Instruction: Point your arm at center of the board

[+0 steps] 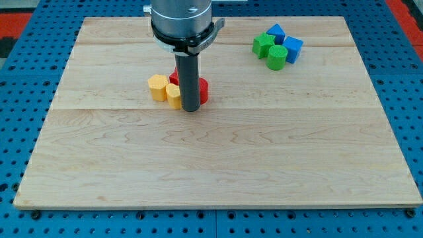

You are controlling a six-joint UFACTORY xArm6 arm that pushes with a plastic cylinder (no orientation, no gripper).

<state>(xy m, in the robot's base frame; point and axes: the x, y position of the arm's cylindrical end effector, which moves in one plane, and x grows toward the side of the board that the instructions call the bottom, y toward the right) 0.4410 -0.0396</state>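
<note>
My tip (190, 109) rests on the wooden board (218, 158) a little left of and above its middle. It stands right against a cluster of blocks: a yellow block (157, 86) and a second yellow block (173, 96) to its left, and red blocks (203, 90) partly hidden behind the rod. At the view's top right sit a green star-like block (263, 45), a green cylinder (277, 57), a blue block (275, 32) and a blue cube (292, 49), all packed close together.
The board lies on a blue pegboard table (20, 99). The arm's grey wrist (182, 20) hangs over the board's top edge. A red surface (16, 16) shows at the view's top left corner.
</note>
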